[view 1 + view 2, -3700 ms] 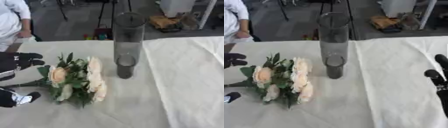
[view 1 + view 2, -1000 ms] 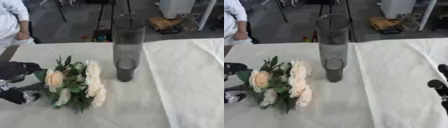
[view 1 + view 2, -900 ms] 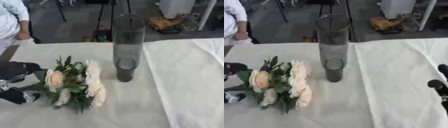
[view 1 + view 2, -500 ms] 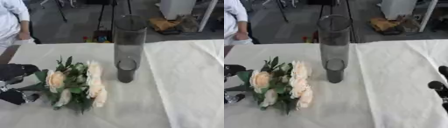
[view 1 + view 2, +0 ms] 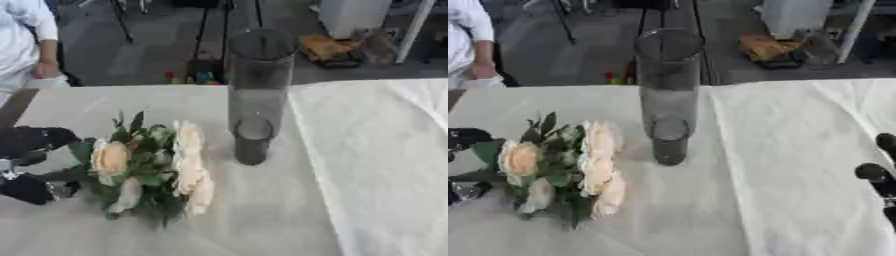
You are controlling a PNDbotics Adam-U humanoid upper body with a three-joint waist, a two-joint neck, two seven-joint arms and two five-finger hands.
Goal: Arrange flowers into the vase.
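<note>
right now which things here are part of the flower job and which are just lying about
Part of the job:
- bouquet of cream roses, lying on the table
- tall glass vase, upright, to the bouquet's right
- left hand at the bouquet's stem end
- right hand at the right edge, idle

Lying about:
- small coloured items on the floor beyond the table
- yellowish object on the floor

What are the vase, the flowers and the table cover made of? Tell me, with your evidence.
Vase: probably clear, smoky glass, since the floor shows through it.
Flowers: cream blooms with green leaves; whether real or artificial cannot be told.
Table cover: looks like matte off-white cloth, with soft creases.
</note>
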